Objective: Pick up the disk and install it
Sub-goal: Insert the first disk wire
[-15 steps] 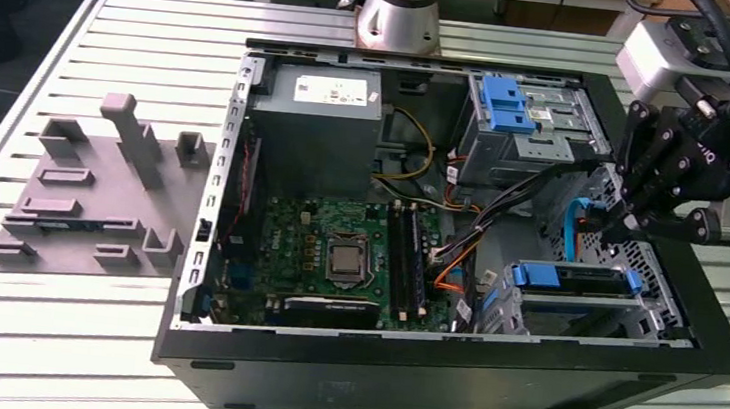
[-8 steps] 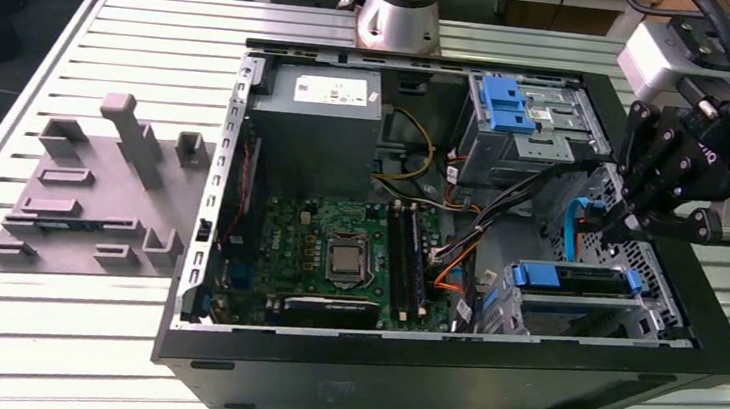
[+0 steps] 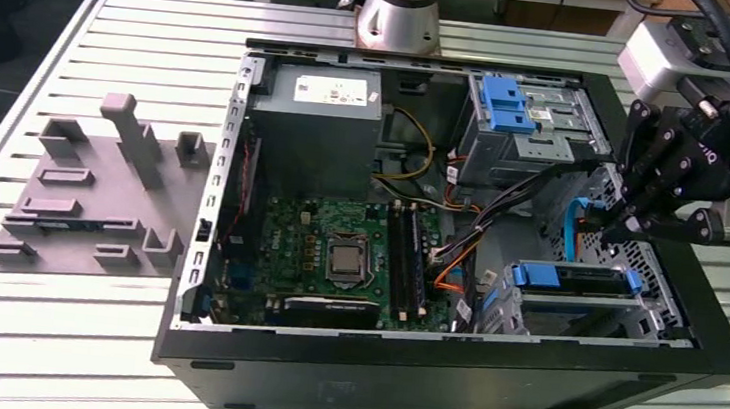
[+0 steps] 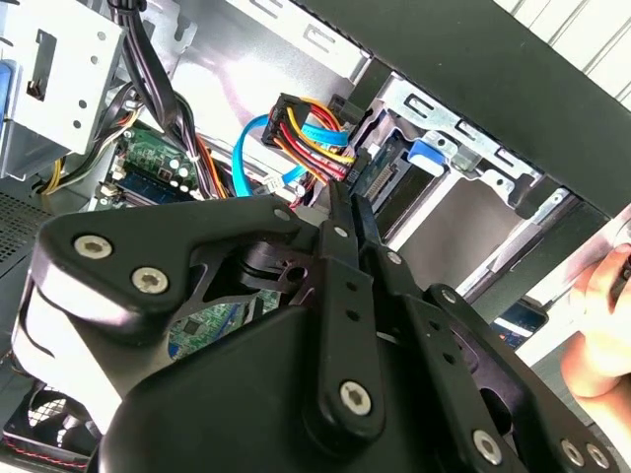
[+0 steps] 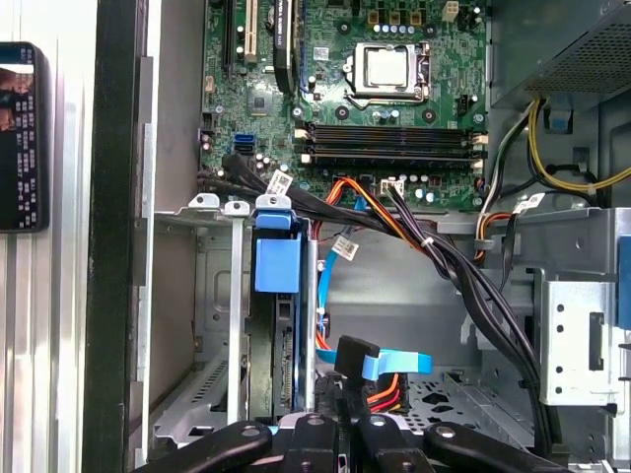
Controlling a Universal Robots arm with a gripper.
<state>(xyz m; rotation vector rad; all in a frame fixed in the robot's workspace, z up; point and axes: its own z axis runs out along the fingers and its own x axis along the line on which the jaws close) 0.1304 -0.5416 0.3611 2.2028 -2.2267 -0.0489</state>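
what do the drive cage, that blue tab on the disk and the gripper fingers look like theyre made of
Drive cage: bare sheet metal, likely steel; dull grey sheen, punched holes, folded edges.
Blue tab on the disk: moulded plastic by its even matte colour and rounded corners.
Gripper fingers: black, matte, held by silver screws; anodised metal or hard plastic, the look leaves it open.

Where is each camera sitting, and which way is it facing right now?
Exterior view: off the arm, looking down into the open computer case; hand at the exterior view's right.
First wrist view: on the wrist, looking past the hand at the motherboard.
Second wrist view: on the wrist, behind the hand, facing the drive cage.
Shared: both wrist views show the blue cable.
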